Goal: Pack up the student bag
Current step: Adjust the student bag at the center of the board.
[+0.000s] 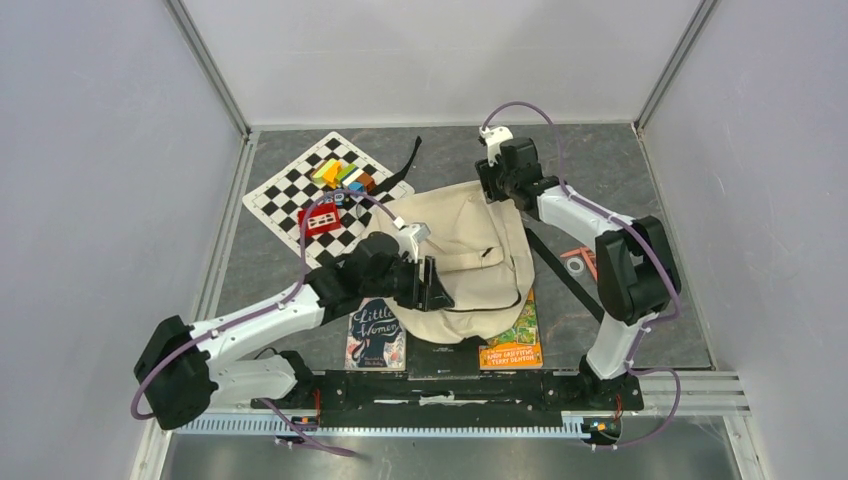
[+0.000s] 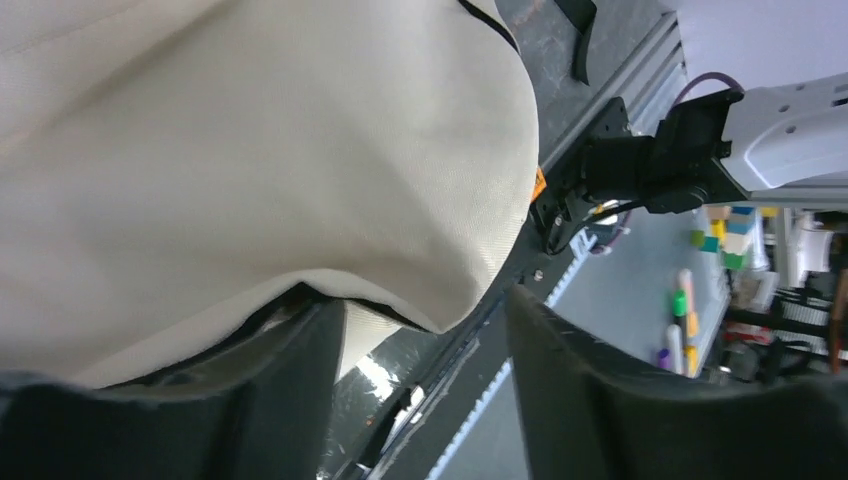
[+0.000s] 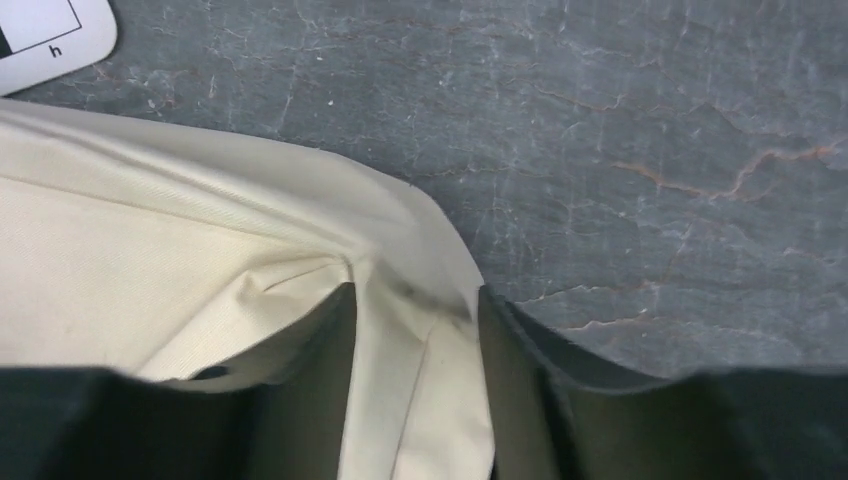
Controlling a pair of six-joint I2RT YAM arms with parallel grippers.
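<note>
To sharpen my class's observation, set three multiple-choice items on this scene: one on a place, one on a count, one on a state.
1. Where is the orange book? A atop the student bag; B partly under its near edge; C held aloft.
2. How many books show? A two; B one; C four.
3. What lies between the fingers of the right hand? A nothing; B a block; C bag cloth.
Key: 1 B, the bag overlaps its cover; 2 A, the orange one and Little Women; 3 C, cream cloth fills the gap in the right wrist view.
</note>
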